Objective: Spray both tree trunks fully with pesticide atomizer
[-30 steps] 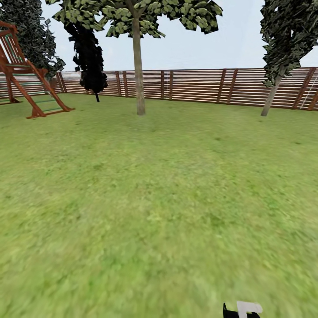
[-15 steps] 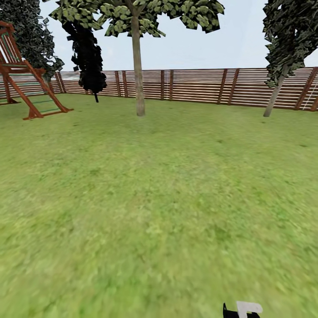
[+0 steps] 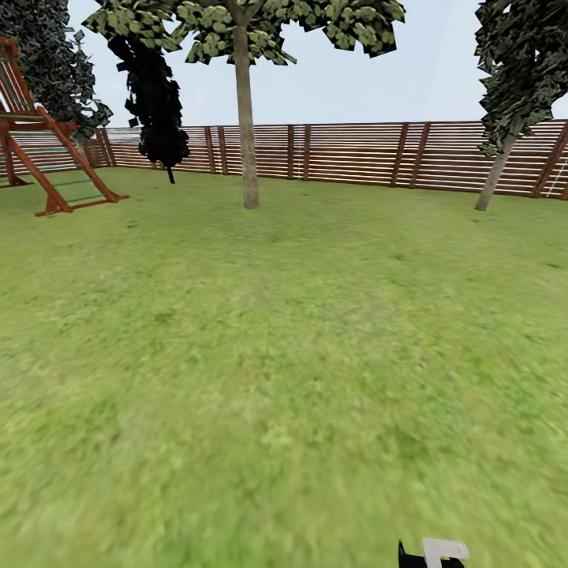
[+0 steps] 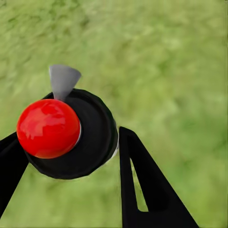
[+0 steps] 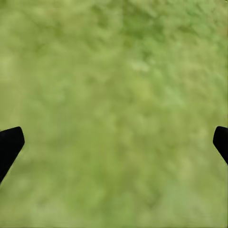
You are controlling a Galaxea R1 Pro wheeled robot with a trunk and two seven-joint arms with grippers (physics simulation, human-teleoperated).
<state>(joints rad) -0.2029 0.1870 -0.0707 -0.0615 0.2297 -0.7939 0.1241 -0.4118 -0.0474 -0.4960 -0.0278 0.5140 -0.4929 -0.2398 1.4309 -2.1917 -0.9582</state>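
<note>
Now the dark round pesticide atomizer [image 4: 76,135] with its red ball cap and thin grey spray head sits clamped between the left gripper [image 4: 69,156] jaws, above blurry green grass floor [image 4: 171,61]. Right gripper [image 5: 114,142] jaws stand wide apart over grass. Ahead at 12 o'clock, a pale straight tree trunk [image 3: 247,118]; another tree [image 3: 495,170] at 2 o'clock, before the brown slatted wooden fence [image 3: 355,154].

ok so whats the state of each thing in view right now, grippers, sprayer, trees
left gripper: shut on the sprayer
sprayer: held, seen from above, red cap on black body, grey nozzle sticking out
right gripper: open, nothing between its fingers, grass below
near tree: upright, trunk bare, far across the lawn
right tree: leaning, by the fence
</note>
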